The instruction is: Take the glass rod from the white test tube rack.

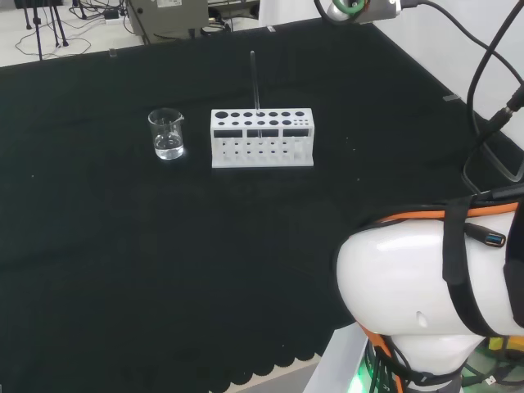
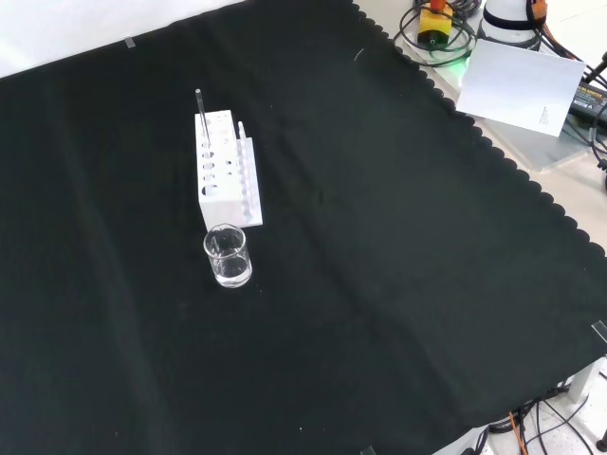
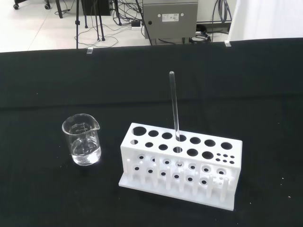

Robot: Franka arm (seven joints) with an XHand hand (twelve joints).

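How the hand is set cannot be told, so start with the thing to take. The glass rod (image 1: 255,86) (image 2: 200,114) (image 3: 174,106) stands straight up in the white test tube rack (image 1: 262,139) (image 2: 226,171) (image 3: 182,165) – nothing is touching it. It is thin and clear, and its low end goes down into one of the round holes near the middle of the rack's top. Most of the rod sticks up high over the rack. The rack is a long white block with two rows of big holes on top and a bunch of tiny holes at one end. It sits flat on the black cloth (image 1: 123,246) (image 2: 379,284) (image 3: 38,198). Near the rack, but not touching it, stands a small clear beaker (image 1: 167,133) (image 2: 229,256) (image 3: 82,139) with a little clear water in the bottom. In the head view the beaker is to the left of the rack. In the front view it is lower down, closer to the camera than the rack's near end. The arm's big white link (image 1: 417,278) – round and shiny – sits at the right of the head view, well apart from the rack. In the front view a white sheet (image 2: 520,85) lies past the wavy edge of the cloth, at the upper right.
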